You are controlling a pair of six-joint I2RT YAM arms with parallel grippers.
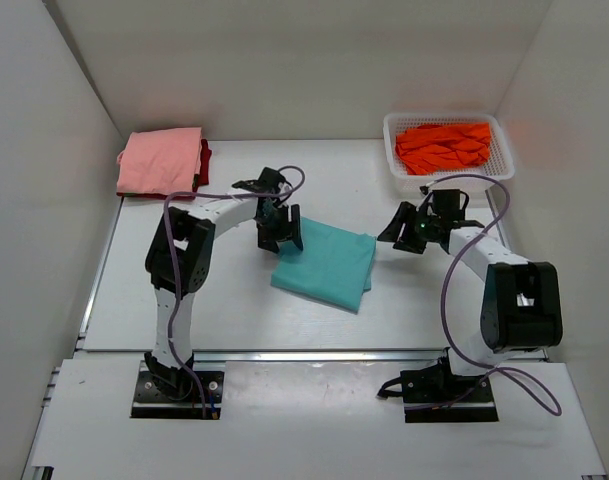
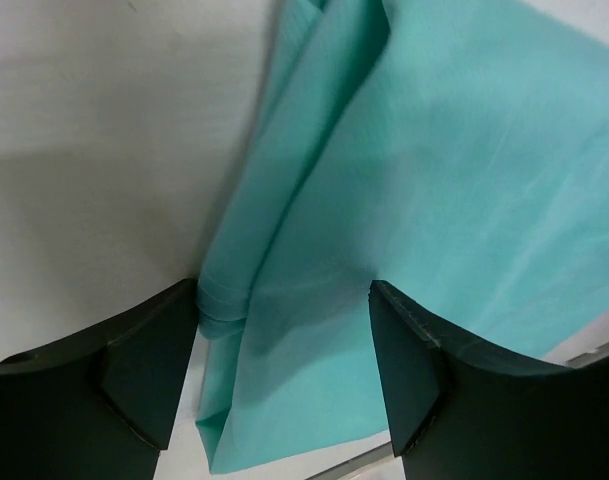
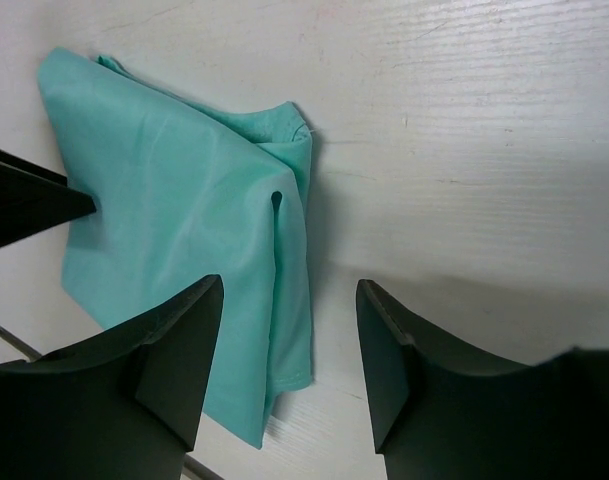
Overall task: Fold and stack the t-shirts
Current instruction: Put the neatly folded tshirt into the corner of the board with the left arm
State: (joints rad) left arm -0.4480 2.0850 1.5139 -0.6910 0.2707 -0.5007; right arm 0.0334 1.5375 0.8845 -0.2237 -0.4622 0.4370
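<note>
Top external view: teal t-shirt (image 1: 324, 265) lies folded flat on the counter (image 1: 234, 310), roughly midway betw. both arms. Left gripper (image 1: 281, 232) hangs over its far-left corner, jaws spread, nothing pinched. Left wrist view shows the shirt's layered left edge running betw. the fingers (image 2: 134, 370) and below them; touching or not, can't tell. Right gripper (image 1: 404, 228) sits just off the teal shirt's right edge, apart from it, jaws also spread & empty. Pink t-shirt (image 1: 161, 160), lying on the dark red t-shirt (image 1: 203, 160), is well off to the teal one's far-left. Orange t-shirt (image 1: 444, 146), in the basket (image 1: 391, 140), is to its far-right. Judgement: teal prob. goes onto the pink pile next, and the left arm is nearer both that left edge & the pile.
</note>
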